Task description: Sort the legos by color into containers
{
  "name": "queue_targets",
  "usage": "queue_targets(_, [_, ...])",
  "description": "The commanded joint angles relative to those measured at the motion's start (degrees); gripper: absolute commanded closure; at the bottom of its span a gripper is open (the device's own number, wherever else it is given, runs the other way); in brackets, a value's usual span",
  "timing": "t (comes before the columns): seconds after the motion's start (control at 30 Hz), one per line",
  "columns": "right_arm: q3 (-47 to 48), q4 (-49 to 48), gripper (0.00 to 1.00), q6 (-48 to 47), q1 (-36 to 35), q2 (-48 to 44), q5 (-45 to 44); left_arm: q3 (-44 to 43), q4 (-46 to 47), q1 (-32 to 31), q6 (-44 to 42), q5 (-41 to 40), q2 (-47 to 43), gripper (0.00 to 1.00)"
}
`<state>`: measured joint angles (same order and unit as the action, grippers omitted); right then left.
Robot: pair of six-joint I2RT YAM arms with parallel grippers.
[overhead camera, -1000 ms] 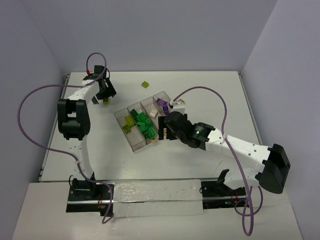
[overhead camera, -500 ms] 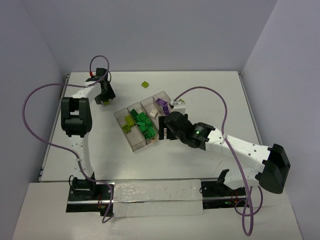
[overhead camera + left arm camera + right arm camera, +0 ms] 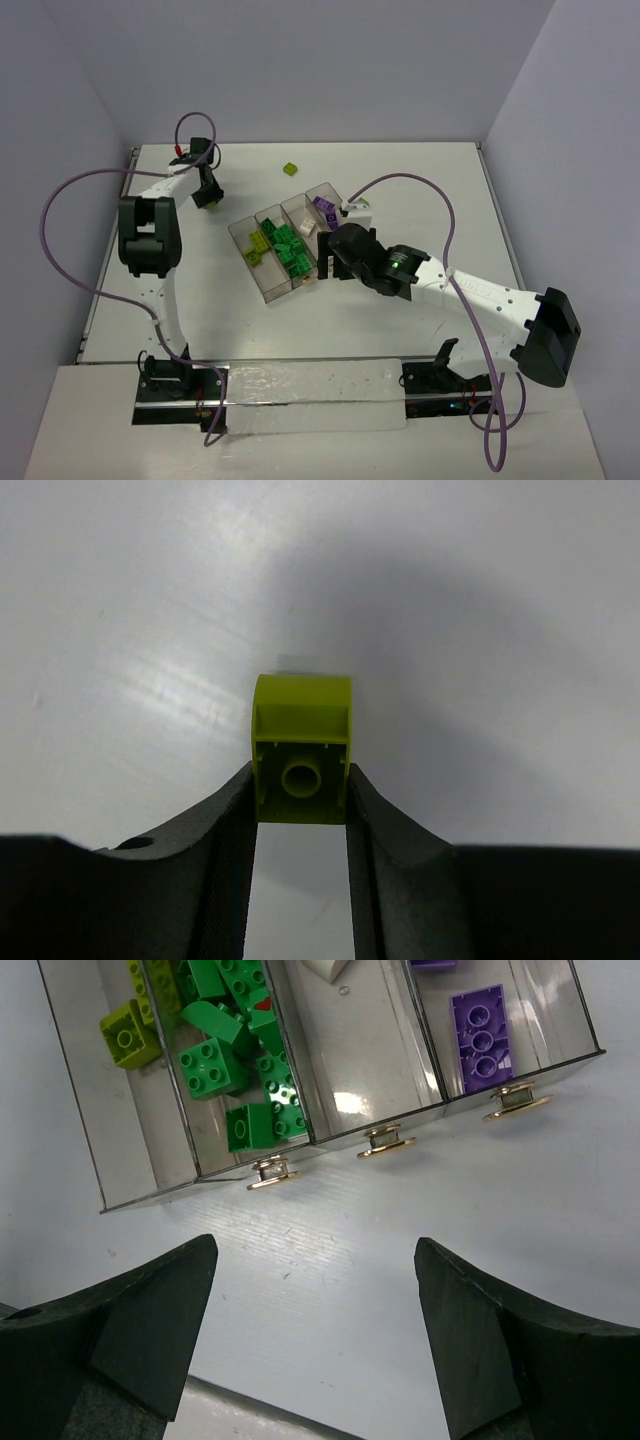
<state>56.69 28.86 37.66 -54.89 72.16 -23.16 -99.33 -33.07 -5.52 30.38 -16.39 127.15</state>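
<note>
Left of the tray (image 3: 262,283), near the table's (image 3: 420,170) far-left corner, the left gripper (image 3: 207,194) is clamped on a yellow-green brick (image 3: 300,705), with a jaw pressed to each side. I cannot tell whether the brick has left the surface. Behind the tray, a second yellow-green brick (image 3: 291,169) lies loose. Otherwise the sorting looks nearly done: from the tray's left compartment rightward sit yellow-green pieces (image 3: 128,1035), green bricks (image 3: 215,1065), one white piece (image 3: 325,968) and purple bricks (image 3: 480,1030). Bare tabletop lies between the left gripper and the tray — a free path, I judge. Just beside the tray's tabbed end (image 3: 388,1143), the right gripper (image 3: 315,1252) hangs with its jaws wide apart and empty, crowding that side.
</note>
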Motion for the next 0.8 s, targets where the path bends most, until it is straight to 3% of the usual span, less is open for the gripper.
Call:
queue_targets(0.0, [2.38, 0.46, 0.13, 0.61, -0.60, 0.05, -1.59, 5.04, 0.36, -0.18, 3.26, 0.97, -14.60, 1.00])
queue_targets(0.2, [2.11, -0.17, 0.13, 0.69, -0.99, 0.22, -1.20, 18.05, -0.58, -5.95, 4.88, -0.68, -29.76, 1.00])
queue_targets(0.5, [1.90, -0.36, 0.13, 1.20, -1.68, -0.21, -1.43, 38.23, -0.87, -19.54, 11.62, -1.39, -43.99, 1.00])
queue_targets(0.77, [1.79, -0.53, 0.13, 1.01, -1.88, 0.11, -1.28, 43.81, 0.87, -24.83, 15.41, 2.03, -49.36, 1.00])
